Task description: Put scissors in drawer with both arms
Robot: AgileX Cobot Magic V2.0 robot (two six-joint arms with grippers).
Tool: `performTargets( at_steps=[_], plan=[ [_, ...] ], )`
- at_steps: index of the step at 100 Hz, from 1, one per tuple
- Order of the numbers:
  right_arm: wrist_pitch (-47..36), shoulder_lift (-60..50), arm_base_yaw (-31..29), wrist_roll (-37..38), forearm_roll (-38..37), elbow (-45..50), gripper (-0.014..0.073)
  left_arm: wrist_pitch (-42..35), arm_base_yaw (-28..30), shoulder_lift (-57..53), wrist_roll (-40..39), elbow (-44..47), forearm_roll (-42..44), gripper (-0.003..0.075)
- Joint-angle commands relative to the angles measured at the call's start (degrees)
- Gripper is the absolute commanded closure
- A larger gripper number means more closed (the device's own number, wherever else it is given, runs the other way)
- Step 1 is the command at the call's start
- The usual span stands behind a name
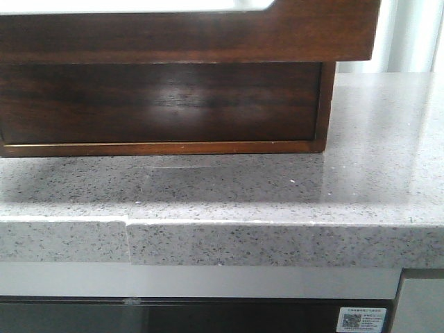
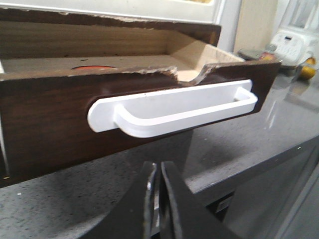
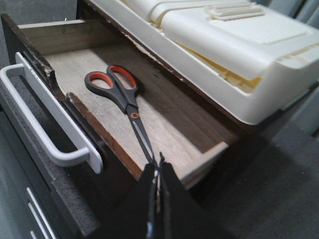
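Note:
The drawer is pulled out, its dark brown front and part of its white handle high in the front view. The left wrist view shows its front with a white handle. My left gripper is shut and empty, just below and in front of that handle. The scissors, grey with orange-lined handles, lie flat on the drawer floor. An orange bit of them shows over the drawer front. My right gripper is shut above the drawer's side wall and hides the blade tip. Neither gripper shows in the front view.
The cabinet stands on a speckled grey stone counter with a front edge. A taller dark panel sits under the drawer. A white plastic appliance lies on the cabinet top. A white device and yellow items stand further along the counter.

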Motion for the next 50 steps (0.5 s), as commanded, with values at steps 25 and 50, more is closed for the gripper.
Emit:
performTargets(
  at_steps=[25, 50],
  plan=[
    [-6.29, -30.99, -0.14, 1.30, -4.28, 17.44, 0.0630, -2.59, -0.41, 0.52, 0.25, -1.86, 1.60, 0.0739],
    [-5.90, -33.85, -0.14, 1.30, -3.99, 19.55, 0.0630, -2.49, -0.41, 0.52, 0.25, -1.86, 1.60, 0.0739]
  ],
)
